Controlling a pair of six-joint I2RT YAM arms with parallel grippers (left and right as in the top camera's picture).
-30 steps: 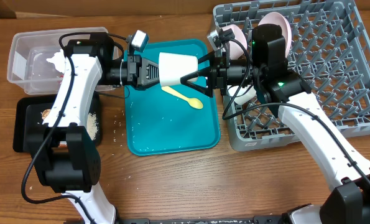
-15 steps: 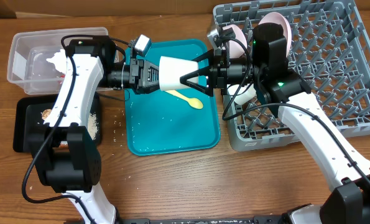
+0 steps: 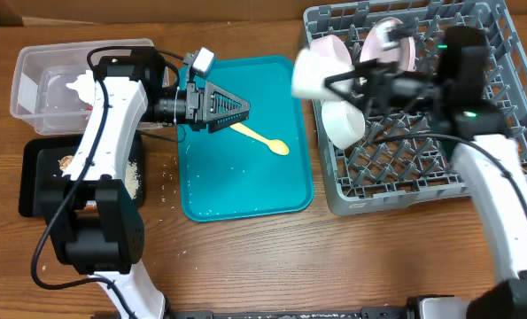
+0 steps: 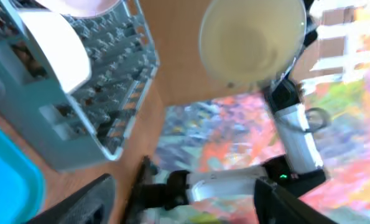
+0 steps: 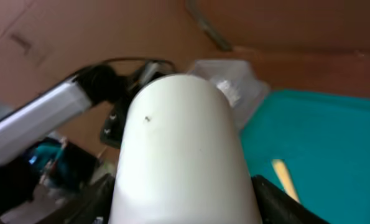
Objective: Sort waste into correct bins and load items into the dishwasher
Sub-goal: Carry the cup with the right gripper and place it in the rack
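Since a sec ago white cup [image 3: 312,75] has left L gripper [image 3: 236,106] and swung right. L gripper: fingers apart, empty, over teal tray [image 3: 245,190] w/ yellow spoon [image 3: 261,139]. R gripper [image 3: 332,81] clamps cup above left side of rack [image 3: 511,53]. I'm loading dishes, I think. Next: tip cup down btwn pegs, let go.
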